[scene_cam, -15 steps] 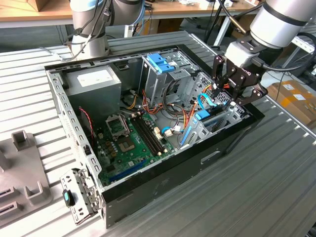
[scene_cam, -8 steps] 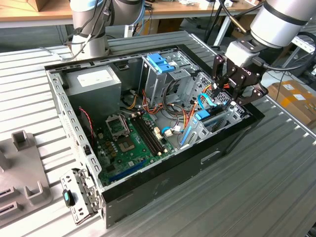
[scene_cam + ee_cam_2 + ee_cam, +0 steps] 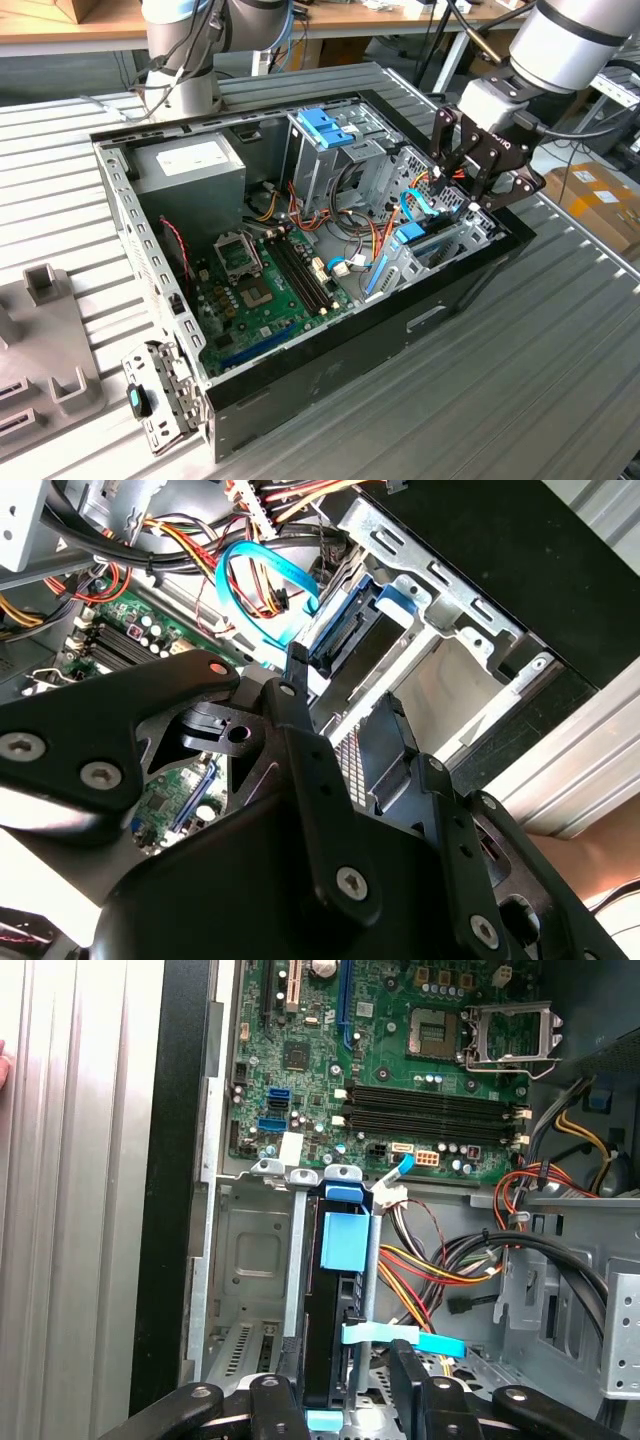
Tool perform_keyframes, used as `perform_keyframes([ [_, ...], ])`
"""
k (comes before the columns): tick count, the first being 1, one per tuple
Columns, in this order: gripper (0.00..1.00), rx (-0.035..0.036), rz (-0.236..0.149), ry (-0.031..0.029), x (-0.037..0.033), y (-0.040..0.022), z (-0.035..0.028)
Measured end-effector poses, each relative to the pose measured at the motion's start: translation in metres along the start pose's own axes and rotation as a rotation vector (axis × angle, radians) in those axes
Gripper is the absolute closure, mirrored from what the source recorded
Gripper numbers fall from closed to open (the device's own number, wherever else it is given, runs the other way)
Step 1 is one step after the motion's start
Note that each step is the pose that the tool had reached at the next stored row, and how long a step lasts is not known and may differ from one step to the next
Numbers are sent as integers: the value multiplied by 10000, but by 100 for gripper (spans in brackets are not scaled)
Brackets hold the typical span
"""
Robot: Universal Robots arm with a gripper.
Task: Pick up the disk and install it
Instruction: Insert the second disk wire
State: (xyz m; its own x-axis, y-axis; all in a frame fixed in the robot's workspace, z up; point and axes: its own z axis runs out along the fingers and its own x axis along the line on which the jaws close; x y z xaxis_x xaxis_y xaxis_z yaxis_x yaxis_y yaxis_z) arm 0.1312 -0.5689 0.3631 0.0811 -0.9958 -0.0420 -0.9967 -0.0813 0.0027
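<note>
Gripper (image 3: 345, 1392) is down at the drive cage (image 3: 250, 1250), at the end of the open computer case (image 3: 330, 385) toward the exterior view's right. The case lies on its side on the slatted metal table (image 3: 520, 400).

Claw state: jaws apart. In the first wrist view the two black fingers (image 3: 412, 1380) stand one on each side of the near end of the disk (image 3: 328, 1310). A narrow gap seems to show on both sides. Whether either pad touches a rail I cannot tell. Nothing is lifted in the claw.

Disk position: seated on edge in a slot of the drive cage, its light-blue rails running along the slot. Its blue end tab points toward the motherboard (image 3: 330, 1050). The neighbouring slot of the cage lies just beside it, on the side toward the case's black wall.

In the second wrist view one fingertip (image 3: 297, 662) stands just beside the blue rail end, near a looped light-blue data cable (image 3: 262, 590). Bundled red, yellow and black power wires (image 3: 440, 1260) run close past the disk on the side away from the wall.
</note>
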Motion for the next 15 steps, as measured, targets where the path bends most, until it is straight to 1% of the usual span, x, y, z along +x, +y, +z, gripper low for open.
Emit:
perform_keyframes([
  [10, 52, 0, 0, 2, -3, -2, -5],
  [15, 52, -1, 0, 1, -12, -29, -4],
])
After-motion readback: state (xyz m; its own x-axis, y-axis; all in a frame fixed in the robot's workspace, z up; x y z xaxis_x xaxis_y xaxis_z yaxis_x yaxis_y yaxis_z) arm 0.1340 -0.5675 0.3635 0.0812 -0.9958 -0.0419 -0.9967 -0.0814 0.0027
